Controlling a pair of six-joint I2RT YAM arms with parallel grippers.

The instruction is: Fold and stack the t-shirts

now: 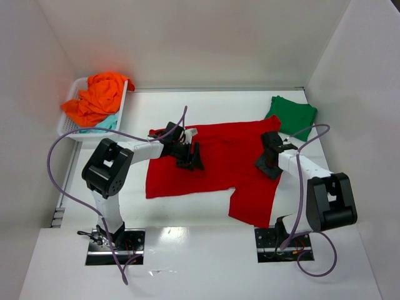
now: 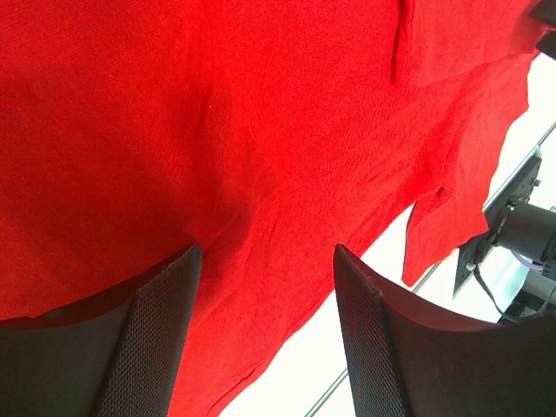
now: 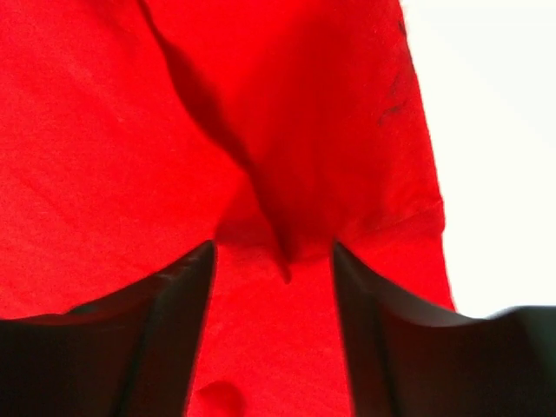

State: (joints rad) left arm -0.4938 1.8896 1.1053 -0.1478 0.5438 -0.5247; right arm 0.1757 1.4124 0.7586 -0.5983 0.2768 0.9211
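A large red t-shirt [image 1: 212,169] lies spread on the white table [image 1: 206,106], with one part hanging toward the near edge at its right. My left gripper [image 1: 190,156] hovers over the shirt's left half, open, with only red cloth [image 2: 217,130] below it and nothing between the fingers. My right gripper [image 1: 267,164] is over the shirt's right side, also open, and a raised fold of red cloth [image 3: 278,217] runs up between its fingers. A dark green t-shirt [image 1: 292,115] lies folded at the back right. Orange [image 1: 100,97] and pale teal [image 1: 107,122] t-shirts sit in the basket.
A white lattice basket [image 1: 67,122] stands at the back left against the side wall. White walls close in the table at the back and on both sides. Purple cables loop from both arms. The right arm's base [image 2: 521,234] shows in the left wrist view.
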